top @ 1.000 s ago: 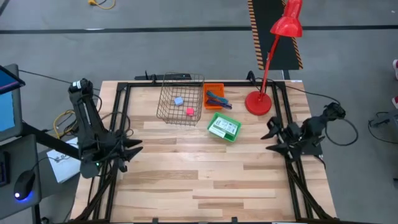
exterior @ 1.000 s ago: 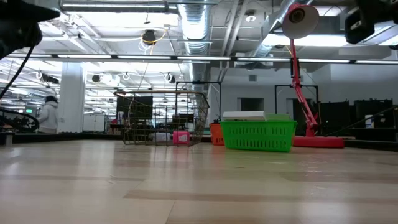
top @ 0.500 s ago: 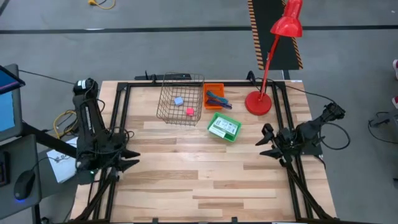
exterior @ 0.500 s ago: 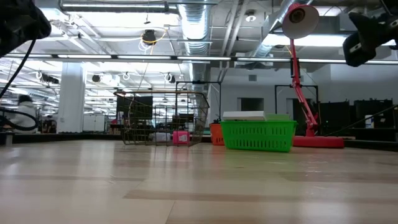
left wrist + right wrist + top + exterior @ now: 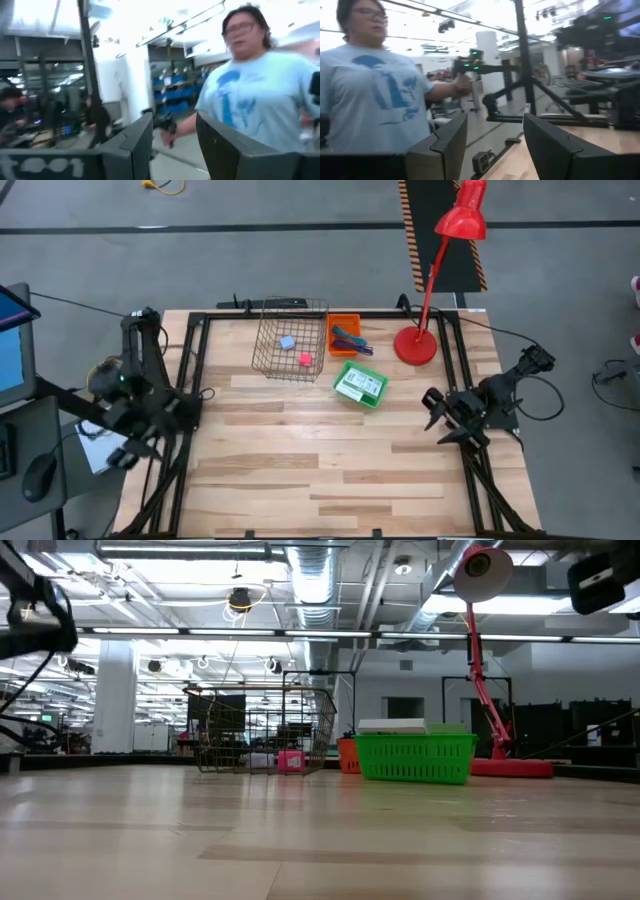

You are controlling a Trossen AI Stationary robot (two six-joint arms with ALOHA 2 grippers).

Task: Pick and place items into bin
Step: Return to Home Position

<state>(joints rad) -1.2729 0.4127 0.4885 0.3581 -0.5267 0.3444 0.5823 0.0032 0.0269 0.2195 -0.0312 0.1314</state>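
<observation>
From above, both arms sit at the table's side edges, holding nothing. The left gripper (image 5: 172,127) and right gripper (image 5: 495,125) each show their fingers apart in the wrist views. Those views also catch a person (image 5: 250,95) in a light blue shirt beyond the table. A white box (image 5: 360,384) lies in the green basket (image 5: 415,762); the low view shows only its top above the rim. A pink cube (image 5: 305,359) and lilac cube (image 5: 287,342) sit in the wire basket (image 5: 272,365). The sticks (image 5: 348,340) lie in the orange tray (image 5: 344,320), with a red lamp (image 5: 416,345) near it.
</observation>
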